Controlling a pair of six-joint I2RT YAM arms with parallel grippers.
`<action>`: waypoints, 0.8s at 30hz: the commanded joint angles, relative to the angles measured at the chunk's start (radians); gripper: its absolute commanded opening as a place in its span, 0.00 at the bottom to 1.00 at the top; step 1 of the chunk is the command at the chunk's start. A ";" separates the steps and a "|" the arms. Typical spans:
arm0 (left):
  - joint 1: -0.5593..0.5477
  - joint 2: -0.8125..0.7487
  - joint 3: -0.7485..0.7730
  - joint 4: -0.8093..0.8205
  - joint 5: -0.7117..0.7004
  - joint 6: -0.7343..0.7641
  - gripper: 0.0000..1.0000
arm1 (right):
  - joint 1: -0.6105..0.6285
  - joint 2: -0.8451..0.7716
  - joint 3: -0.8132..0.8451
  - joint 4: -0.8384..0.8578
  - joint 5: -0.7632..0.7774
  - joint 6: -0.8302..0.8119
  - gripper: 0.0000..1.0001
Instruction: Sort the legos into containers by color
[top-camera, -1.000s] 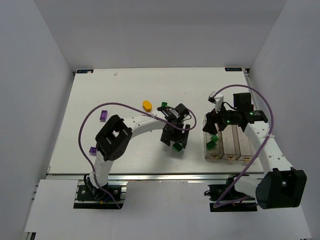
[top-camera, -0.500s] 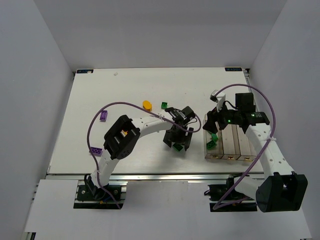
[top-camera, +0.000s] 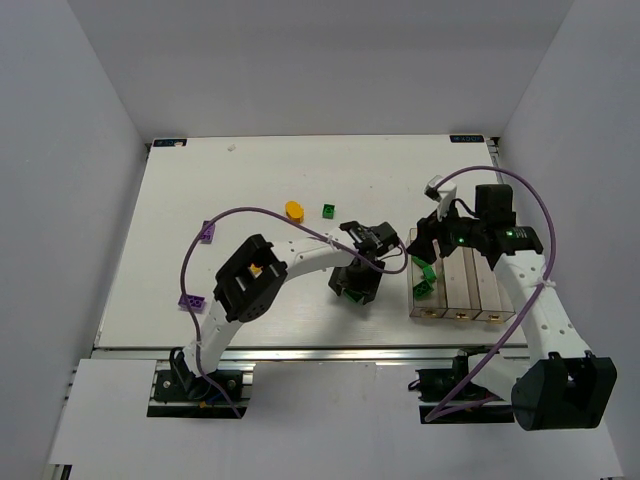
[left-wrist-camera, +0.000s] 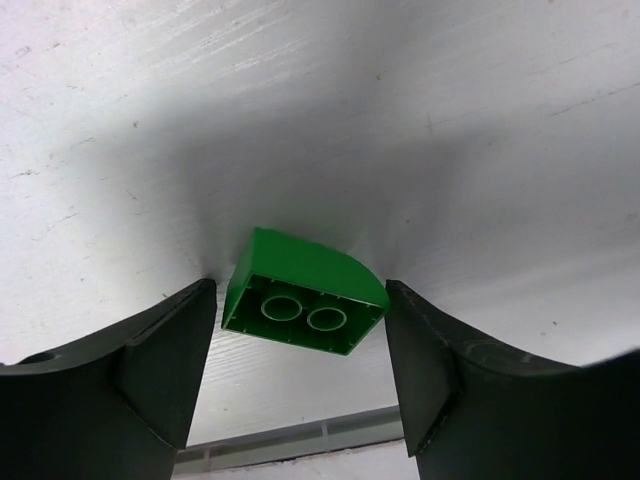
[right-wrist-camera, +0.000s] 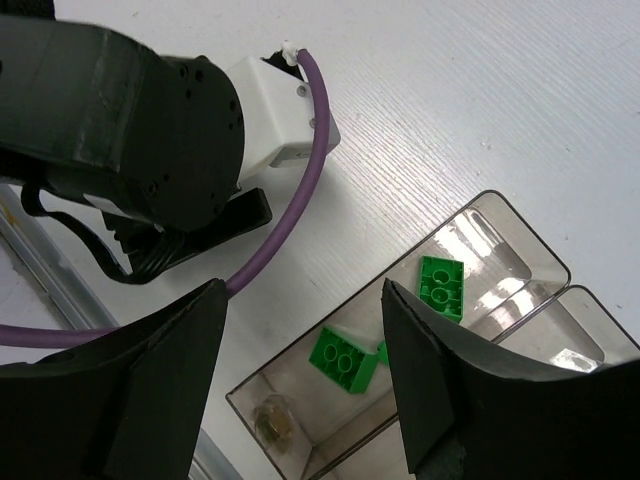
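Observation:
A green rounded lego (left-wrist-camera: 305, 295) lies on the table with its hollow underside toward the camera. My left gripper (left-wrist-camera: 300, 300) is open and straddles it, its fingers very close to both sides. In the top view this gripper (top-camera: 355, 285) largely covers the brick. My right gripper (top-camera: 424, 250) is open and empty above the left bin of the containers (top-camera: 470, 300). Green legos (right-wrist-camera: 345, 358) (right-wrist-camera: 441, 288) lie in that bin. A loose green lego (top-camera: 328, 210) and an orange rounded one (top-camera: 294, 210) lie mid-table. Purple legos (top-camera: 191, 300) (top-camera: 207, 234) lie at the left.
The left arm's purple cable (top-camera: 260, 213) loops over the table's left half and partly hides the upper purple brick. The left arm's wrist (right-wrist-camera: 130, 130) is close beside the containers in the right wrist view. The table's front edge (top-camera: 300, 347) runs just near of the left gripper.
My left gripper has moved down a little, settling around the green brick; its elbow swung right. The right gripper has barely moved.

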 joint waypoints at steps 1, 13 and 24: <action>-0.021 0.016 0.029 -0.012 -0.068 -0.010 0.75 | -0.009 -0.030 0.008 0.040 -0.003 0.019 0.69; -0.021 -0.062 0.022 0.050 -0.071 0.003 0.34 | -0.015 -0.073 0.021 0.075 0.080 0.068 0.56; -0.011 -0.153 0.124 0.377 0.288 0.101 0.27 | -0.033 -0.168 0.013 0.216 0.423 0.315 0.00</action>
